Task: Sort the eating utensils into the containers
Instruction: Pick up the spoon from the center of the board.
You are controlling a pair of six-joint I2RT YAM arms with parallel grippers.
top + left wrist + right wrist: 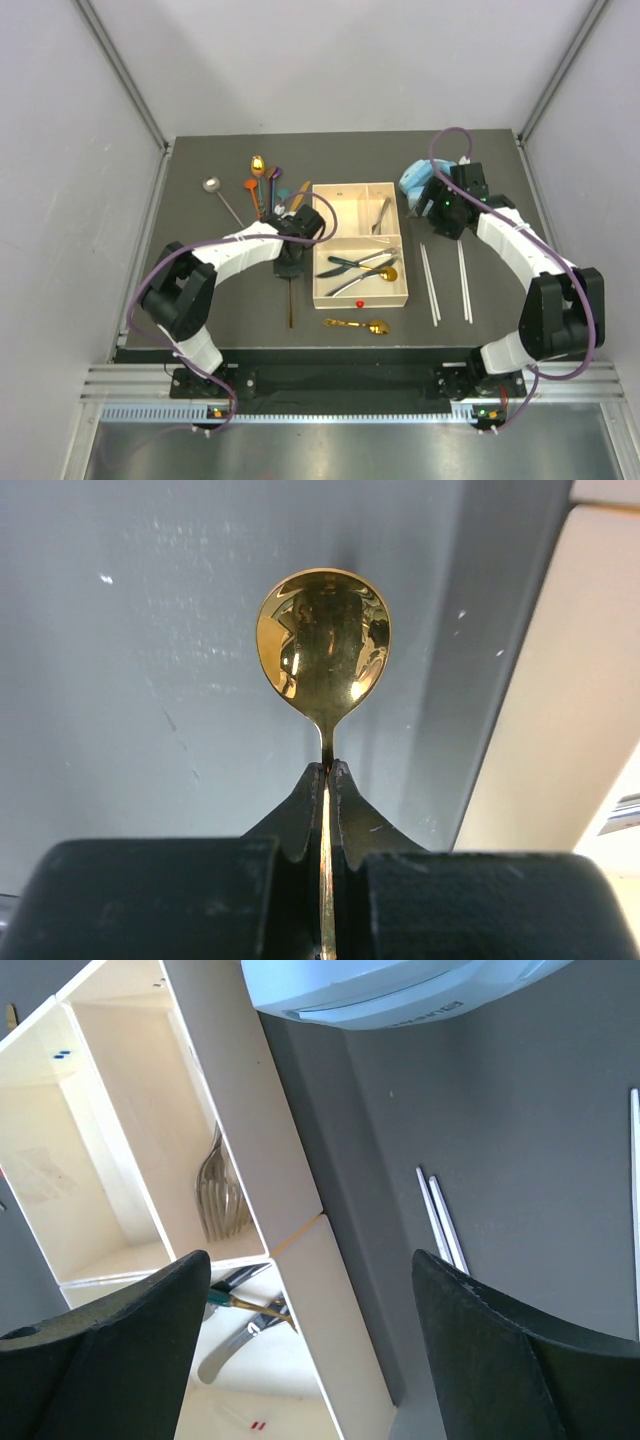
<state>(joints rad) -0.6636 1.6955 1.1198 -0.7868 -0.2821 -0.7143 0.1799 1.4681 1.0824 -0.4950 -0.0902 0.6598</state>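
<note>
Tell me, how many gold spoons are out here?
4. One gold spoon is in the left gripper; one lies beside the coloured spoons; one in the tray; one on the table just before it. The arms may hide others.

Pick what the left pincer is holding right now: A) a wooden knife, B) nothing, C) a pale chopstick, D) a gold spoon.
D: in the left wrist view the left pincer is shut on the neck of a gold spoon, its shiny bowl sticking out beyond it.
</note>
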